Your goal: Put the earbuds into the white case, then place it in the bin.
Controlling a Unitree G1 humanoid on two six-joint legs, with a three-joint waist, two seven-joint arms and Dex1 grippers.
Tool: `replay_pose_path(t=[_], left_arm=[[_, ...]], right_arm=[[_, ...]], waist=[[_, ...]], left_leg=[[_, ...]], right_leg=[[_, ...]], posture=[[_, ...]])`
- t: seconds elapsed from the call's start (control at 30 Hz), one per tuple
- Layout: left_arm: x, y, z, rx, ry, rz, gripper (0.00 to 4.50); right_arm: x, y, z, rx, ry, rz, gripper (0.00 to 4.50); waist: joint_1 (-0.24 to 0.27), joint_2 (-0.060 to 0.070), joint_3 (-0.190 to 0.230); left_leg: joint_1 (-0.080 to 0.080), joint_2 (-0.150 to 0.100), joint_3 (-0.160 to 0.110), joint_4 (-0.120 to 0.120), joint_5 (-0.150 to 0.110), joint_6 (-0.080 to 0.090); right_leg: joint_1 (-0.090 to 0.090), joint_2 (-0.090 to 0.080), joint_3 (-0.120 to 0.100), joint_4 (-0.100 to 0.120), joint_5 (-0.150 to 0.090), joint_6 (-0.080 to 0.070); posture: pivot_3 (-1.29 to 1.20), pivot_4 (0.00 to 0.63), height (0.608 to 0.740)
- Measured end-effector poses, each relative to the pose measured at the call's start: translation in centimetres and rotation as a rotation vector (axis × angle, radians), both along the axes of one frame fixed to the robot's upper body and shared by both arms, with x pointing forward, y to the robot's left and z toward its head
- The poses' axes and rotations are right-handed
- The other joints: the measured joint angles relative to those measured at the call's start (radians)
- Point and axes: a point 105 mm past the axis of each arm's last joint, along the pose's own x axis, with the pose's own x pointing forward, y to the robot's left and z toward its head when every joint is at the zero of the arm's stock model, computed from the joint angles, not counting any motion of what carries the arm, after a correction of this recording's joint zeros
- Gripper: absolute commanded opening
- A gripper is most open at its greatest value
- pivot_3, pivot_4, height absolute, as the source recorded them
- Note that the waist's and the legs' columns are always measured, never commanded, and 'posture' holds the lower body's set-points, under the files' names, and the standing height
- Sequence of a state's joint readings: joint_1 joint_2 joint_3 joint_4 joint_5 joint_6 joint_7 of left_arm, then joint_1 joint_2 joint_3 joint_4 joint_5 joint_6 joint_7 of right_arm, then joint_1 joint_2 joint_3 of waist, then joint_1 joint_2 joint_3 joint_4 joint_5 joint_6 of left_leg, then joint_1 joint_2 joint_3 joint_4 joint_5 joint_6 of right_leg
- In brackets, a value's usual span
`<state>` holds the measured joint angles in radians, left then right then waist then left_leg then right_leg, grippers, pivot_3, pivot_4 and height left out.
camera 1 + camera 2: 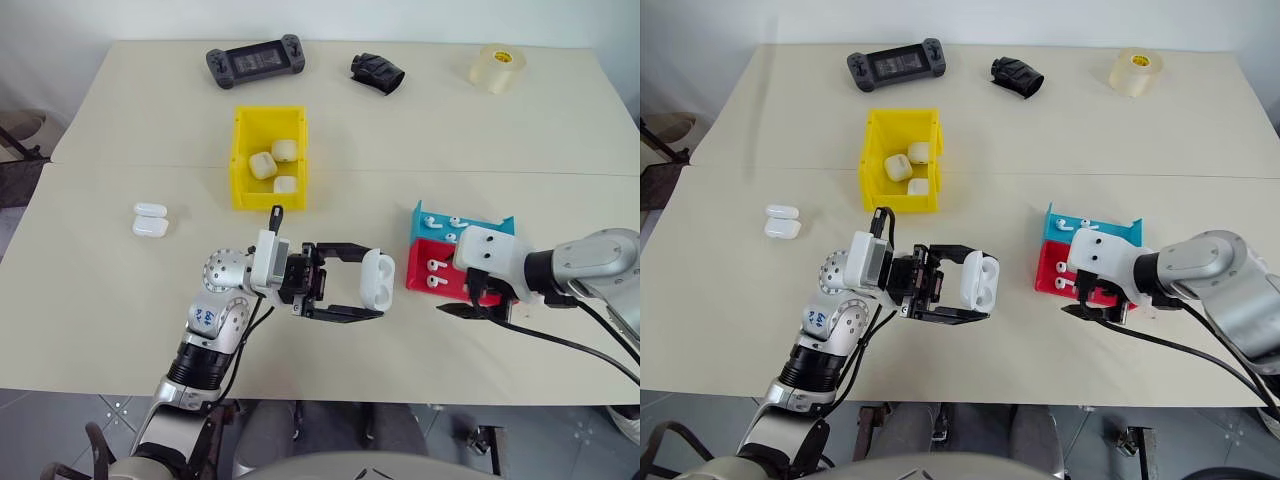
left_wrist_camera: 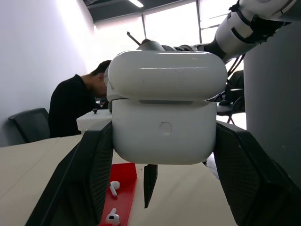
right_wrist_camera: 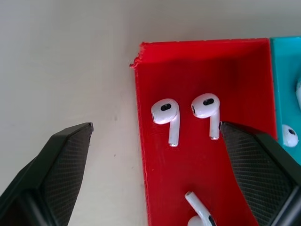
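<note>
Nearest to the robot, the left gripper [image 1: 372,290] is closed on the white case [image 1: 377,277], one black finger on each side, and holds it in the air above the cream table [image 1: 120,310]. In the left wrist view the lid of the case stands wide open, with a small round button on the front. A blue label with writing sits on the left forearm, but it cannot be read.

The right gripper [image 3: 155,155] has its fingers spread wide and holds nothing. It hangs over the near edge of the red tray [image 3: 202,66], where the earbuds [image 3: 167,117] lie side by side, with a third one nearer the wrist. The teal tray [image 1: 495,225] touches the red one on its far side and also has earbuds in it.

On the robot's left, one more white case lies open, with bare table around it.

Farther, in the middle, the yellow bin [image 1: 243,160] holds three cases.

At the far edge lie a black game controller [image 1: 255,62], a black crumpled object [image 1: 378,72] and a roll of tape [image 1: 497,67], well apart.
</note>
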<state>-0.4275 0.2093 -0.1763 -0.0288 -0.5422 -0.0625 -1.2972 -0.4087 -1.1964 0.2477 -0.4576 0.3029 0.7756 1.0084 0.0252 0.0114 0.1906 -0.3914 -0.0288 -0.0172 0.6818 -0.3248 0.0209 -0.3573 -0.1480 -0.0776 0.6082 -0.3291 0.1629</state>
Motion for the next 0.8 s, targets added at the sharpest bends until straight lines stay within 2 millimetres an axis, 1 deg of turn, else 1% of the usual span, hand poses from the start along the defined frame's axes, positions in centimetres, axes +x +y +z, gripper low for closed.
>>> replay_pose_path(t=[0.13,0.27,0.37,0.53,0.8], left_arm=[[0.1,0.0,0.0,0.000,0.008,0.006,2.79],[0.2,-0.1,0.1,-0.004,0.012,0.014,2.79],[0.2,-0.1,0.1,-0.005,0.013,0.017,2.79],[0.3,-0.1,0.1,-0.005,0.016,0.023,2.79],[0.4,-0.1,0.2,-0.006,0.016,0.030,2.79]], right_arm=[[0.2,0.6,-0.6,-0.006,0.021,0.021,4.50],[0.5,0.8,-0.8,-0.009,0.025,0.024,4.50],[0.4,0.9,-1.0,-0.012,0.034,0.032,3.86],[0.4,0.9,-1.5,-0.029,0.048,0.036,2.22],[0.8,1.1,-1.6,-0.022,0.043,0.047,2.22]], waist=[[-0.001,0.000,0.000],[0.000,0.000,0.000],[-0.001,0.000,0.000],[-0.001,0.000,0.000],[-0.001,0.000,0.000]], left_leg=[[0.000,0.000,0.000,0.000,0.000,0.000],[0.000,0.000,0.000,0.000,0.000,0.000],[0.000,0.000,0.000,0.000,0.000,0.000],[0.000,0.000,0.000,0.000,0.000,0.000],[0.000,0.000,0.000,0.000,0.000,0.000]], right_leg=[[0.000,0.000,0.000,0.000,0.000,0.000],[0.000,0.000,0.000,0.001,0.000,0.000],[0.000,0.000,0.000,0.001,0.000,0.000],[0.000,0.000,0.000,0.001,0.000,0.000],[0.000,0.000,0.000,0.001,0.000,0.000]], posture=[[0.00,0.150,0.740],[0.00,0.150,0.740],[0.00,0.150,0.740],[0.00,0.150,0.740],[0.00,0.150,0.740]])
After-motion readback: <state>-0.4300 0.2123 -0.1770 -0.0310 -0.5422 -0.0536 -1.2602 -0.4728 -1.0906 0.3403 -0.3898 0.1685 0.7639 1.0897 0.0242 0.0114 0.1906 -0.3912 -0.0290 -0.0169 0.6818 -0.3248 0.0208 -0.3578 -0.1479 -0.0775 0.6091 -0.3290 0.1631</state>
